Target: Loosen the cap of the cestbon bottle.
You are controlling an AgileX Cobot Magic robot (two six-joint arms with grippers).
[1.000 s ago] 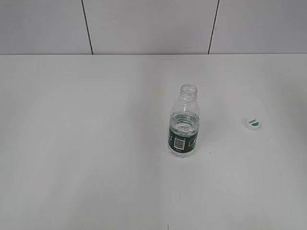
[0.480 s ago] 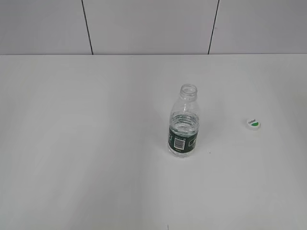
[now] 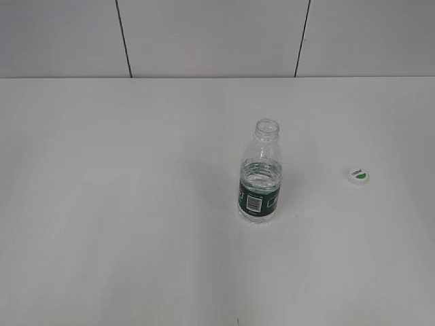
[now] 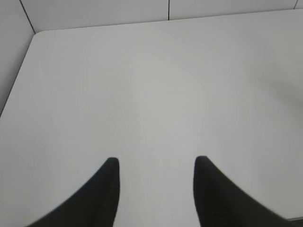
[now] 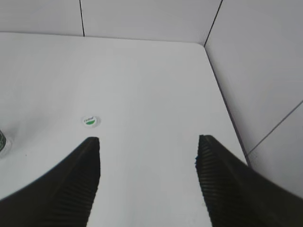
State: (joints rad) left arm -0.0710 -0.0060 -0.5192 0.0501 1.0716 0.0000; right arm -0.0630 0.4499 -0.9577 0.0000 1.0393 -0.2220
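Cap (image 3: 359, 175) lies off the bottle (image 3: 260, 178), well apart to its right on the bench (image 3: 122, 204), with the bottle upright and open-necked; both hands, left (image 4: 156, 163) and right (image 5: 147, 142), are spread and empty, so the loosening appears complete and both should be kept clear.

Cap's (image 3: 359, 176) lettering is too tiny to read, and the bottle (image 5: 2, 143) is sliced off at the right wrist view's edge

The small clear ribbed plastic bottle (image 3: 260, 175) with dark green label stands upright, uncapped; its white green-patched screw cap (image 3: 358, 176) lies well apart on the table (image 3: 122, 204)
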